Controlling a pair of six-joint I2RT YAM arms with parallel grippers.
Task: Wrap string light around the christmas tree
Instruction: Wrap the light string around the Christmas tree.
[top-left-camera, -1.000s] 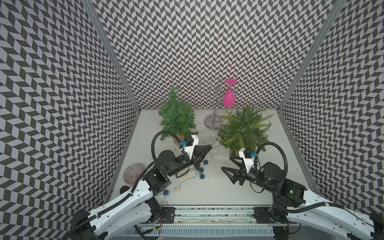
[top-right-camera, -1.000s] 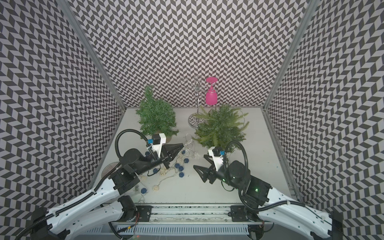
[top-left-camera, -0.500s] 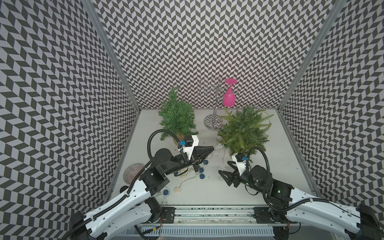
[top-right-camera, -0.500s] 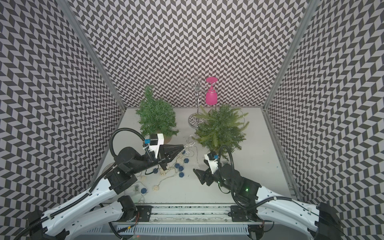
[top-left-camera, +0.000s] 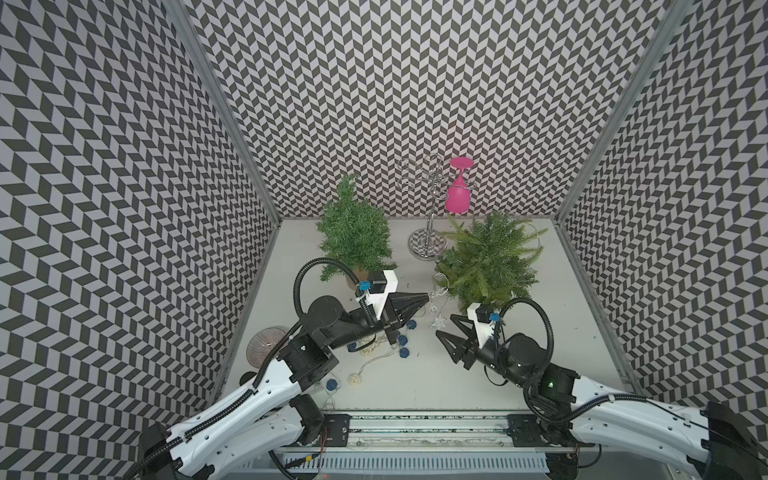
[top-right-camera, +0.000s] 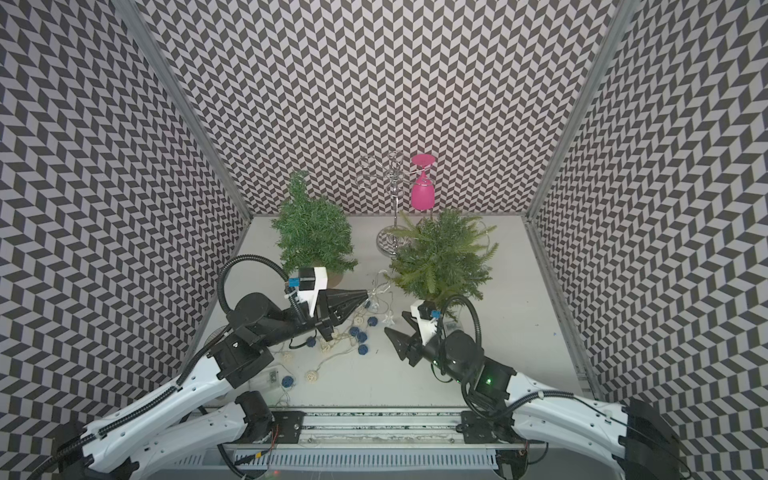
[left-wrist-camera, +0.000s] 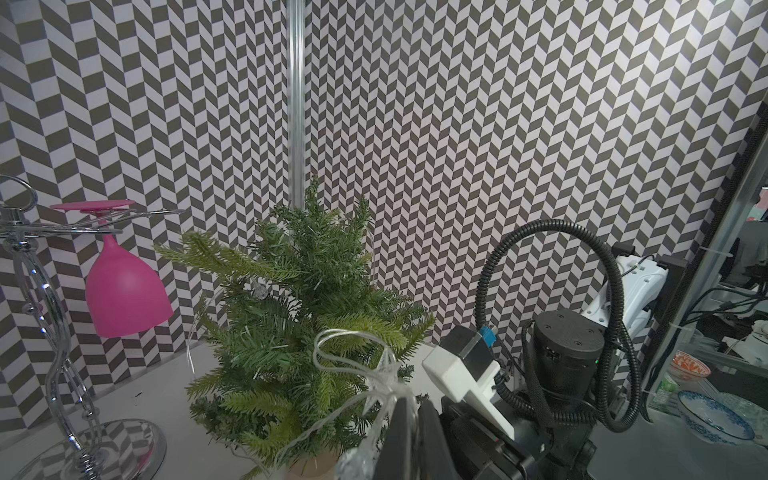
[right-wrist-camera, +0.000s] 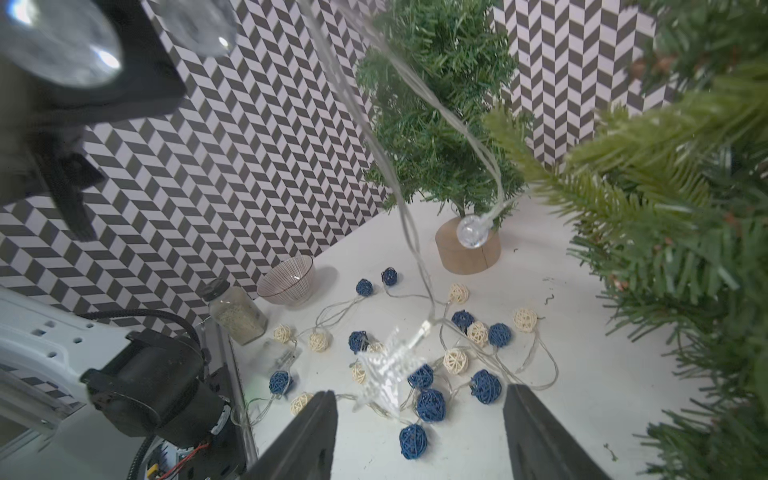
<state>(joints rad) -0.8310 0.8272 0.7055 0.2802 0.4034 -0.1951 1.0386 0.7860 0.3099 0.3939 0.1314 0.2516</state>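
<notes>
Two strings lie close together in front of the christmas tree (top-left-camera: 488, 257), and that is your main hazard. In both top views the clear string light (top-left-camera: 437, 291) hangs from the left tool (top-left-camera: 424, 297), which is pressed together on its wire just beside the christmas tree's lower branches. A separate ball garland (top-left-camera: 404, 340) sprawls on the tabletop (top-left-camera: 415, 386) on the robot's side of the christmas tree. The right tool (top-right-camera: 395, 323) stands spread and empty near the christmas tree's base, close to the dangling star (top-right-camera: 388, 320). Close it carelessly and I judge you may catch the ball garland too, or knock the left tool. In the left wrist view the string light (left-wrist-camera: 357, 353) loops slack off the pinching tool toward the christmas tree (left-wrist-camera: 299, 311), with wire already lying in its branches. Pull hard and the needles could snag it, tip the tree, or drag the wire out of the pinch. A pink glass (left-wrist-camera: 120, 299) hangs beyond the christmas tree, so a wide sweep risks striking it. In the right wrist view the star (right-wrist-camera: 388, 365) hangs over the ball garland (right-wrist-camera: 428, 405) between the spread fingers (right-wrist-camera: 311, 432), and depth is hard to judge there.
</notes>
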